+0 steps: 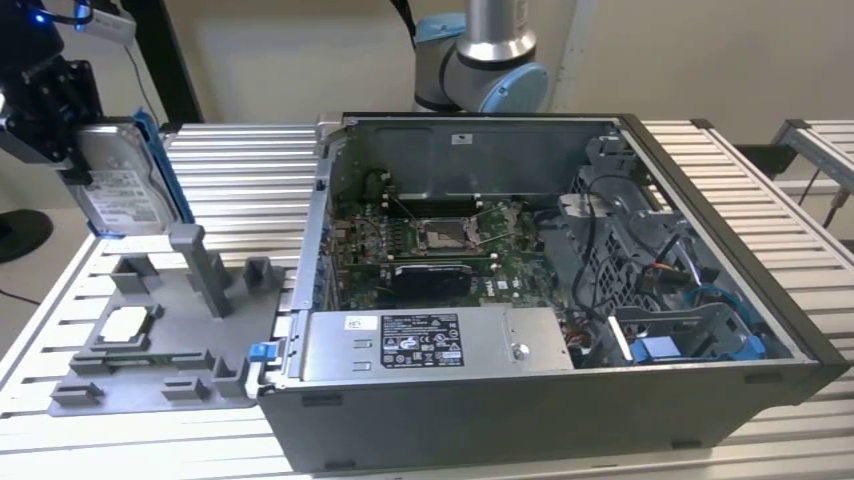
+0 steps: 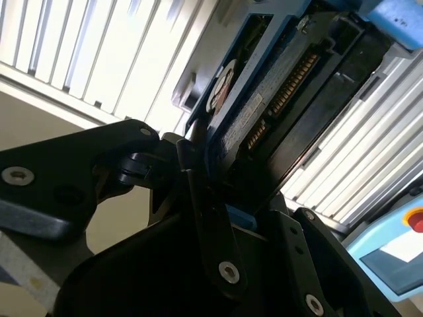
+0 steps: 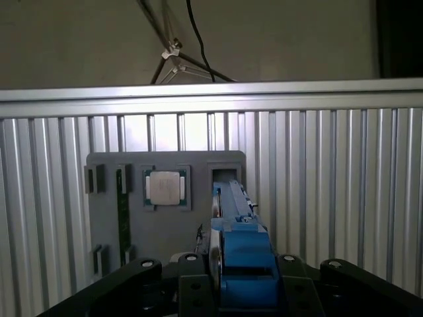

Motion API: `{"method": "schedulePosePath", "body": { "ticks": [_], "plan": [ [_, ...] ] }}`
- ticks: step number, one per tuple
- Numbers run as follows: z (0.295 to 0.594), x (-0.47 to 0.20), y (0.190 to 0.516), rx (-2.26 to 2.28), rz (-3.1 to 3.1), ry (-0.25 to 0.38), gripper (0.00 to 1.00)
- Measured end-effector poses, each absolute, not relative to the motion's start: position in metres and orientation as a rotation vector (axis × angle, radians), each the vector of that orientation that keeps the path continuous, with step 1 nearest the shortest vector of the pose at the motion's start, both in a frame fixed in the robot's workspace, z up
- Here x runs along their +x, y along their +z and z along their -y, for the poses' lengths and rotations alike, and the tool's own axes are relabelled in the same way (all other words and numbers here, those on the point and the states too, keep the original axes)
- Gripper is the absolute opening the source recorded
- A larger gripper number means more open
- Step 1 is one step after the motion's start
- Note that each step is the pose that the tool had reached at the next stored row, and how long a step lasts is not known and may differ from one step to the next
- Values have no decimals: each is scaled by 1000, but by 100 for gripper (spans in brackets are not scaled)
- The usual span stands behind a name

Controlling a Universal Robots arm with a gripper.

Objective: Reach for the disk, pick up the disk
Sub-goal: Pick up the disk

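Exterior view, gripper (image 1: pixel 76 150) clamped on disk (image 1: pixel 130 190), above fixture (image 1: pixel 160 345)

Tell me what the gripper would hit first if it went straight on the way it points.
Probably the grey holder tray; the disk held in the gripper would touch it first, though depth is unclear.

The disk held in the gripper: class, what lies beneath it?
Beneath the disk, clamped in the gripper, sits the grey holder with its empty slot, on the slatted table. In the first wrist view, disk and gripper hide the holder's near edge.
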State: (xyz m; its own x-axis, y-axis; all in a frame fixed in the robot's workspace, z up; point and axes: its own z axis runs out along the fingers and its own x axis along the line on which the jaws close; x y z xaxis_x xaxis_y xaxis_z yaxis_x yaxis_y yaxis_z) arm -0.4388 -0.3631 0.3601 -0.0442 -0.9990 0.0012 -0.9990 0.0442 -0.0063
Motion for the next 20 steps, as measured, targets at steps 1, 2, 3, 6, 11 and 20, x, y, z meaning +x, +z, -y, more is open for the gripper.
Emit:
{"method": "schedulePosePath", "body": {
  "ticks": [1,2,3,6,11,20],
  "plan": [
    [363,-439,361,-2169,-2268,-8,0],
    [363,-439,362,-2169,-2268,-8,0],
    [363,-439,362,-2169,-2267,-8,0],
    [363,-439,365,-2169,-2268,-8,0],
    [363,-439,368,-2169,-2268,-8,0],
    [363,-439,389,-2169,-2268,-8,0]
  ]
}}
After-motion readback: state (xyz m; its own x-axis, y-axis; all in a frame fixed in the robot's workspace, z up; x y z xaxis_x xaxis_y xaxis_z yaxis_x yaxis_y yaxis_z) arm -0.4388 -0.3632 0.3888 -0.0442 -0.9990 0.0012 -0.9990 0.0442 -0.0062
